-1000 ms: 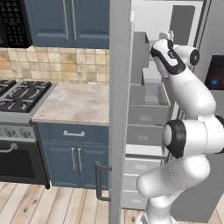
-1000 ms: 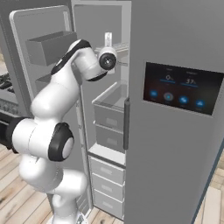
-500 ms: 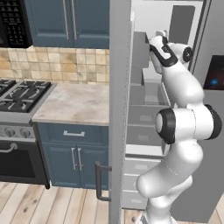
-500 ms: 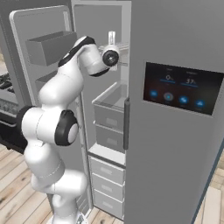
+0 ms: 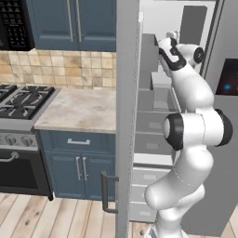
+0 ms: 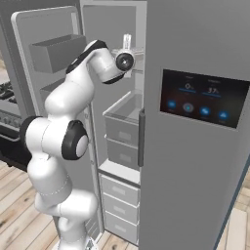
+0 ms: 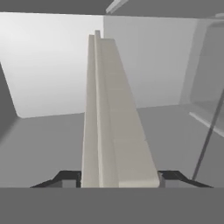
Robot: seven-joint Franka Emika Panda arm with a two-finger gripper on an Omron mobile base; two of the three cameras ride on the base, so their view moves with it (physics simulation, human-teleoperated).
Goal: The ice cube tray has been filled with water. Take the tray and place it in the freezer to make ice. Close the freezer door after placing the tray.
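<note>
Tray delivery at the freezer: I have the hand clamped on one end of the ice cube tray, seen edge-on as it reaches into the upper compartment above a bare grey shelf. A white wall and a grey wall stand ahead, with open room on both sides. The freezer door stands wide, its handle low by the worktop, not yet shut
</note>
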